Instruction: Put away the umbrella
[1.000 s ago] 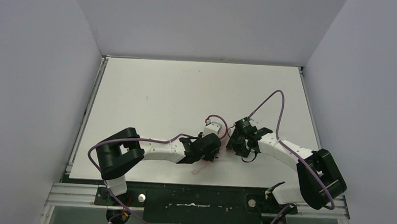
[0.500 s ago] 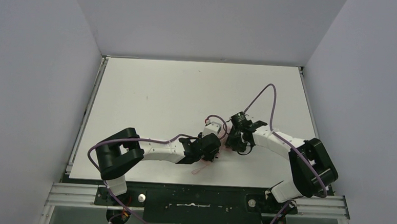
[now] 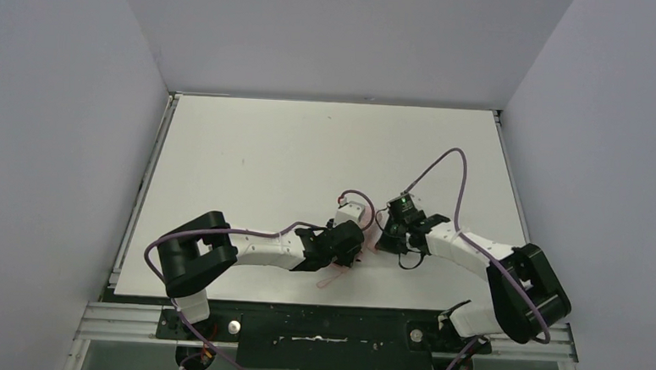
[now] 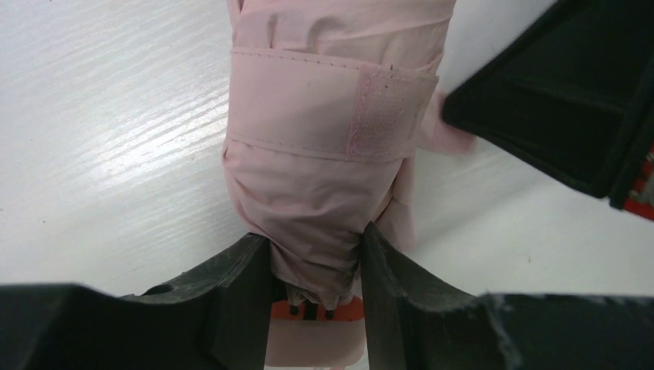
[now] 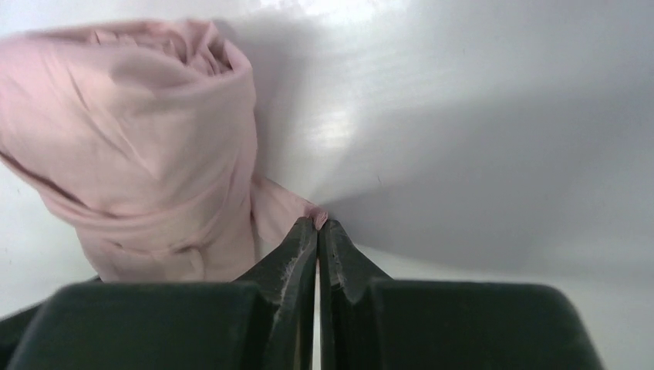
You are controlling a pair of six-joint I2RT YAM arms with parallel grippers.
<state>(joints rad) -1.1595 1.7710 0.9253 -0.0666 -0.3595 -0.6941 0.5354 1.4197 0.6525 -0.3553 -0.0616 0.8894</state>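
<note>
The folded pale pink umbrella point(image 4: 324, 177) lies on the white table point(image 3: 258, 156), its strap point(image 4: 308, 108) wrapped round the fabric. My left gripper point(image 4: 315, 239) is shut on the umbrella's narrow end, just above the pink handle point(image 4: 312, 339). My right gripper point(image 5: 318, 223) is shut on the thin free tip of the strap point(image 5: 321, 219), beside the bunched fabric point(image 5: 146, 139). In the top view the left gripper point(image 3: 357, 248) and the right gripper point(image 3: 385, 237) nearly meet, and the umbrella point(image 3: 373, 241) is mostly hidden between them.
A thin pink cord loop point(image 3: 330, 278) lies on the table near the left wrist. The right gripper's black body point(image 4: 571, 100) sits close beside the umbrella in the left wrist view. Grey walls enclose the table on three sides.
The right wrist swung towards the back and left half a second ago and has come back towards the front right. The left arm has stayed put.
</note>
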